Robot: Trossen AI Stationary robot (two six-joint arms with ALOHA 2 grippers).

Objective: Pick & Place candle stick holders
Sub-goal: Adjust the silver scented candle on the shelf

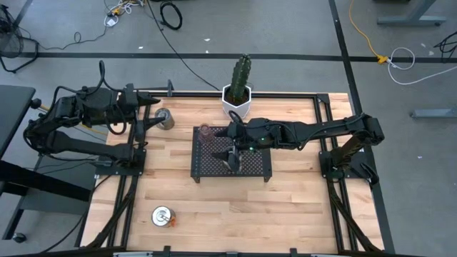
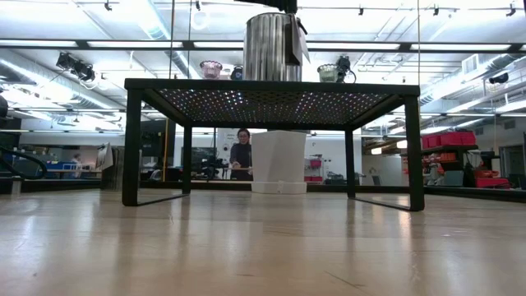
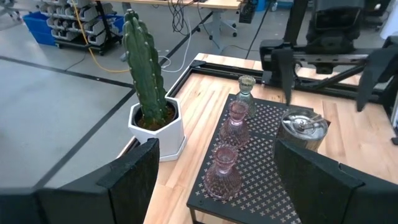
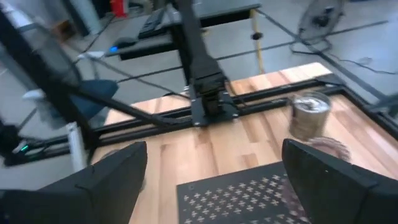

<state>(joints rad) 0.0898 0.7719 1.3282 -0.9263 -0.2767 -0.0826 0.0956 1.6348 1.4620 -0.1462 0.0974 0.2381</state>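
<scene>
I see my right tool (image 1: 233,155) stretched over the black mesh tray (image 1: 207,171), fingers wide; left tool (image 1: 153,107) waits, wide.

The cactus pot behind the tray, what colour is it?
White; the cactus pot shows best in the left wrist view.

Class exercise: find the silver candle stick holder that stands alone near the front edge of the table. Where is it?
In the high view, the silver holder stands on the bare wood at the table's front left, well clear of the black mesh tray.
</scene>
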